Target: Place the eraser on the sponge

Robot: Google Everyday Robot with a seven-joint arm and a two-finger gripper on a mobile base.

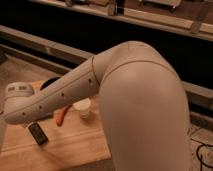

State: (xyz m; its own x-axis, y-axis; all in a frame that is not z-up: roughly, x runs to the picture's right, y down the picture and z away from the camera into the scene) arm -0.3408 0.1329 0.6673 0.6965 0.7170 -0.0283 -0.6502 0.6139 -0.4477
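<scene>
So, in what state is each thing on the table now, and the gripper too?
eraser: lying flat on the table, not held.
sponge: not seen, perhaps behind the arm.
cup: upright, open top.
orange stick: lying flat beside the cup.
bowl: mostly hidden by the arm.
gripper: hidden at the arm's left end, part open, well above the table.

The bulky beige robot arm (pixel 125 100) fills the centre and right, overhanging the upper left of the light wooden table (pixel 75 147). Bare board lies open at lower middle, below the small white cup (pixel 82 106) and orange-red stick (pixel 61 117) and right of the flat black eraser (pixel 38 134). The gripper is hidden past the wrist at far left.
</scene>
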